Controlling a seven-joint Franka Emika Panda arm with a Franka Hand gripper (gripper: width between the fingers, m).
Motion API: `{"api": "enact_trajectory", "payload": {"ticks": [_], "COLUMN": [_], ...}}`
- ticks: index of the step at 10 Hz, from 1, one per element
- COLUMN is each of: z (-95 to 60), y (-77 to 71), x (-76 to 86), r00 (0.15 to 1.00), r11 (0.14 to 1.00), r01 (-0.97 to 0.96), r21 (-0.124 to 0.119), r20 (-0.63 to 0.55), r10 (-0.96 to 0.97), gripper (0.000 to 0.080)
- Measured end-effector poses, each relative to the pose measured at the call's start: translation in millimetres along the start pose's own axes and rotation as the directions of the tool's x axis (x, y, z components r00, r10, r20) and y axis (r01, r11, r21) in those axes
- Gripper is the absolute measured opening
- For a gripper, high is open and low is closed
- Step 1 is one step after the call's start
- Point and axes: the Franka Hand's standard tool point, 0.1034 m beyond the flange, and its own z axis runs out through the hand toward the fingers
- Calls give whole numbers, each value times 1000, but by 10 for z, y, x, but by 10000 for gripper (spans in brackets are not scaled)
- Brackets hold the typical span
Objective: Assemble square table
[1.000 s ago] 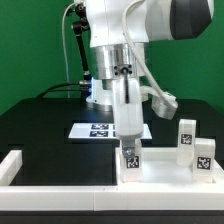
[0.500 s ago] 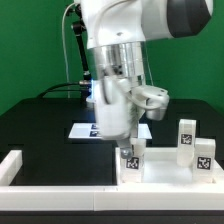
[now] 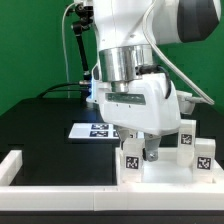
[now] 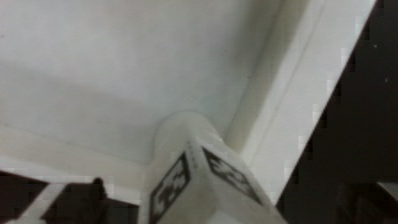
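Square table part: white plastic square tabletop with raised rim (image 3: 165,171) lies at the exterior view's lower right on the black table (image 3: 45,125).
Gripper (image 3: 141,152): jaws apart, holding nothing, directly above a small white tagged block leg (image 3: 131,160).
Leg: stands upright on the tabletop.
Other legs (image 3: 195,145): upright near the tabletop's right edge.
Marker board (image 3: 90,130): flat, behind the arm.

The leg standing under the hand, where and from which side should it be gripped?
Grip the leg on its upper part, coming straight down from above. It stands upright on the tabletop, so its top is free; the hand is open around it.
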Motion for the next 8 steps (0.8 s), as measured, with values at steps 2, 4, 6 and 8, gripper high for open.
{"api": "enact_trajectory", "payload": {"ticks": [2,4,6,8], "z": [-25,3,0,0], "y": [-2,-1,-4,-4], "x": [77,34,47,48], "r00": [930,823,837,862], "r11": [929,821,835,861], "r01": [368,568,547,506], "r21": [-36,-57,-56,-57], "r20": [-4,27,21,18], "r10": [-368,-568,-546,-506], "gripper": [648,649,649,352]}}
